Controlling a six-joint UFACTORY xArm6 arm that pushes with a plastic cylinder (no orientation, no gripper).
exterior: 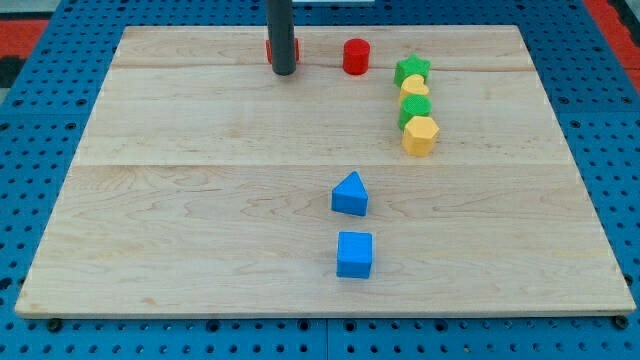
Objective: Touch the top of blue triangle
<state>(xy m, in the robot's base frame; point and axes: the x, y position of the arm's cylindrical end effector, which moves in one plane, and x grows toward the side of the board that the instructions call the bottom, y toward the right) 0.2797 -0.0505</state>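
The blue triangle [350, 194] lies on the wooden board [200, 200] a little below the middle. My tip [284, 72] is at the view's top, left of centre, far up and to the left of the blue triangle. It stands right in front of a red block [271, 51] that it mostly hides. A blue cube [354, 254] sits just below the triangle.
A red cylinder [356, 56] stands at the top centre. To its right runs a close column: a green star [411, 70], a yellow block [415, 88], a green block [414, 108] and a yellow hexagon block [420, 134].
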